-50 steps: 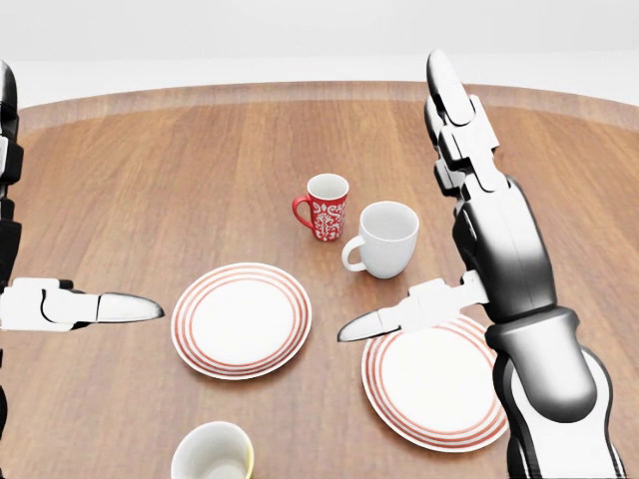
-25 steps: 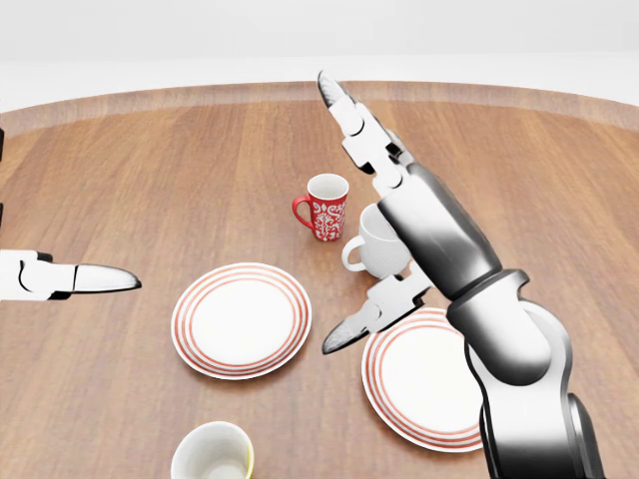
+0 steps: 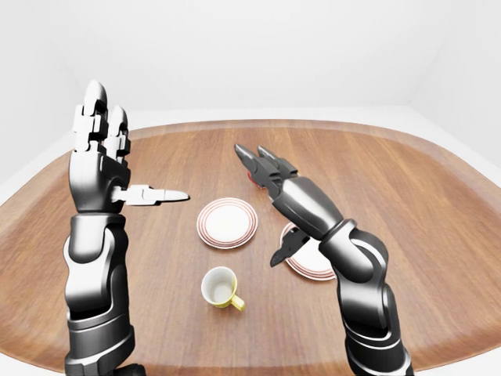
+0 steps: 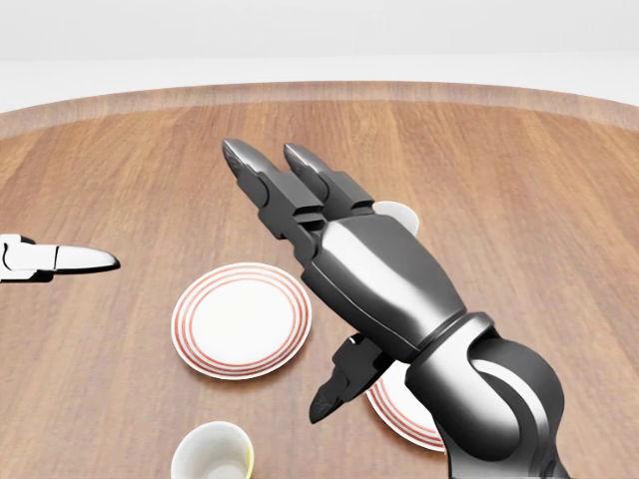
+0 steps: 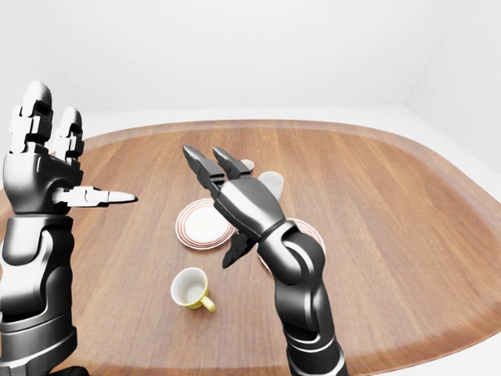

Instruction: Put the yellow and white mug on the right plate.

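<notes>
The yellow and white ceramic mug (image 3: 221,287) stands upright and untouched on the round wooden desk (image 3: 407,188), at the bottom centre of the left-eye view, its yellow handle pointing to the lower right. Just above it lies the left red-rimmed white plate (image 3: 227,222); the right red-rimmed white plate (image 3: 307,264), the target, sits to the mug's right, largely covered by the forearm. The right hand (image 3: 262,166) hangs above the plates with fingers spread wide and empty, well apart from the mug. The left hand (image 3: 100,160) is raised at the left of that view, fingers upright and thumb out, also wide and empty. A plain white mug (image 5: 270,183) shows behind the right hand in the right-eye view.

To do the reach well, I judge the right hand should drop toward the bottom of the view and approach the mug from the handle side, keeping the fingers open until they surround the body, then close evenly so it does not tip.
</notes>
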